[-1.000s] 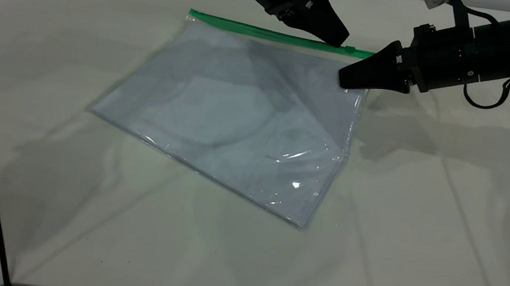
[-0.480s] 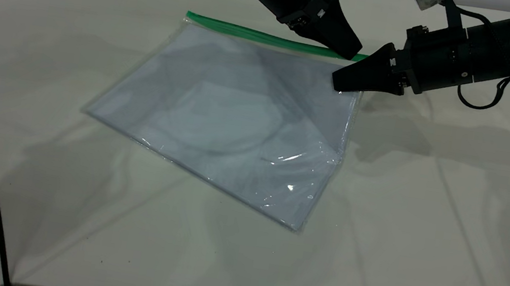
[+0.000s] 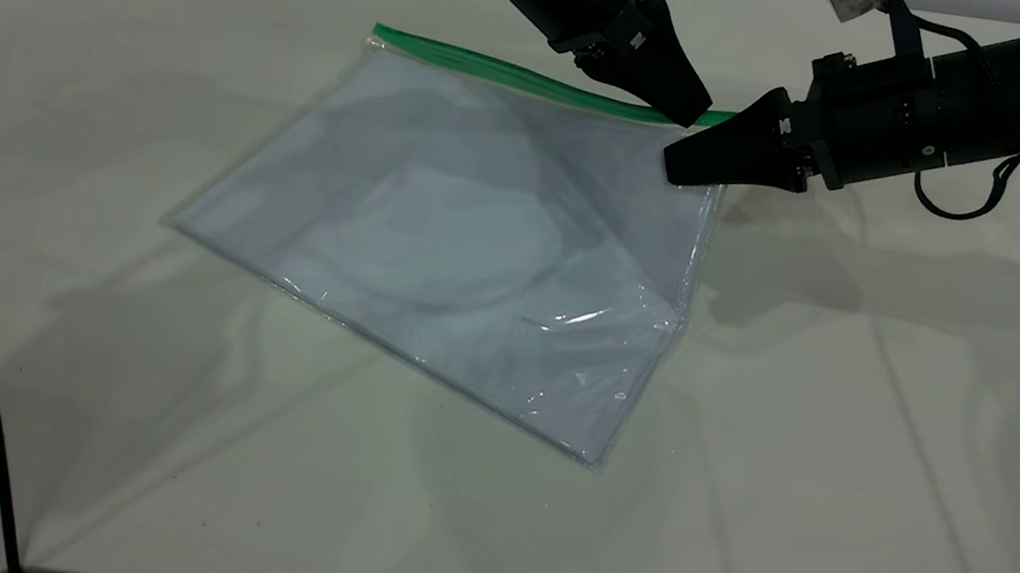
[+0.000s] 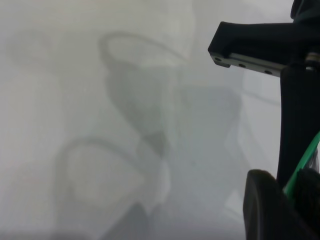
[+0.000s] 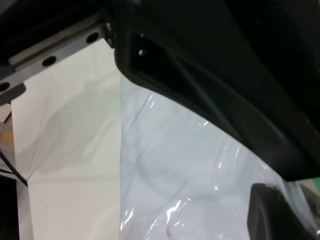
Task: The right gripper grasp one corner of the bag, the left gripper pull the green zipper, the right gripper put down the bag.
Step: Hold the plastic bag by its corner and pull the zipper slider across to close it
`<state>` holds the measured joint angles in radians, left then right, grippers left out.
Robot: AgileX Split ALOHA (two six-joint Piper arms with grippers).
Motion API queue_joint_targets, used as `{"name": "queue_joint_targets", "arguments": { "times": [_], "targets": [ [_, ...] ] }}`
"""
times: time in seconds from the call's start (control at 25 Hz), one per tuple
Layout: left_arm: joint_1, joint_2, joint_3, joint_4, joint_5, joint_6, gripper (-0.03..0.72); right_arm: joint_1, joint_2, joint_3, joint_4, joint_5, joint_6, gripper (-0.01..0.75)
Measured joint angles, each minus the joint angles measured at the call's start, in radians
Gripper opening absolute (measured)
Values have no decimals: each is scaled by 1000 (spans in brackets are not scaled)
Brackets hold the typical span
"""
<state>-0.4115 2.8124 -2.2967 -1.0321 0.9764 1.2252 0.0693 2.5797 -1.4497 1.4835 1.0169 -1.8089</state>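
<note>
Bag (image 3: 466, 240) corner stays pinched by right gripper (image 3: 680, 165); left gripper (image 3: 683, 110) is closing on green zipper (image 3: 521, 74).

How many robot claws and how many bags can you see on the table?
Robot grippers: 2, the left gripper and the right gripper
Bags: 1, the bag with the green zipper
Total: 3
</note>
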Motion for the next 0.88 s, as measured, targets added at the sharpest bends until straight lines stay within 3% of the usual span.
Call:
{"name": "queue_joint_targets", "arguments": {
  "times": [0.36,0.6,0.88],
  "targets": [
    [-4,3,0,1,-12,21,194,0,0,0,-3,-1,0,36],
    [-7,3,0,2,-24,27,70,0,0,0,-2,-7,1,36],
    [-7,3,0,2,-48,31,61,-1,0,0,5,-14,1,36]
  ]
}}
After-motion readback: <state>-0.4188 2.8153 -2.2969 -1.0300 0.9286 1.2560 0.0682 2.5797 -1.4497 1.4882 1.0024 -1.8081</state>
